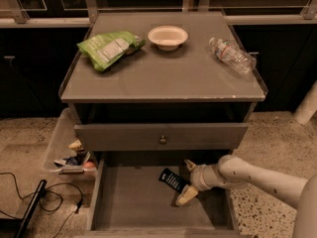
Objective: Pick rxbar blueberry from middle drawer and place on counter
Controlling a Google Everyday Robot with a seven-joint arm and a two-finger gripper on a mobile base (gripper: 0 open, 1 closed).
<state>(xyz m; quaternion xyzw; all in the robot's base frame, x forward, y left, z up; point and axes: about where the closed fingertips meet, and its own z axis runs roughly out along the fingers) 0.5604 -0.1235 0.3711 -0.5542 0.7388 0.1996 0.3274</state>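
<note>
The rxbar blueberry (173, 179), a small dark bar with white lettering, lies on the floor of the open middle drawer (133, 202), right of centre. My gripper (188, 180) reaches in from the right on a white arm. It is open, with one finger above and one below the bar's right end. The bar lies between the fingers and rests on the drawer floor. The counter (163, 71) is the grey cabinet top above.
On the counter lie a green snack bag (109, 47), a white bowl (168, 36) and a clear plastic bottle (231, 55). A closed drawer front with a round knob (162, 139) sits above the open drawer. A clear bin (67, 148) of small items and cables (34, 202) lie at the left.
</note>
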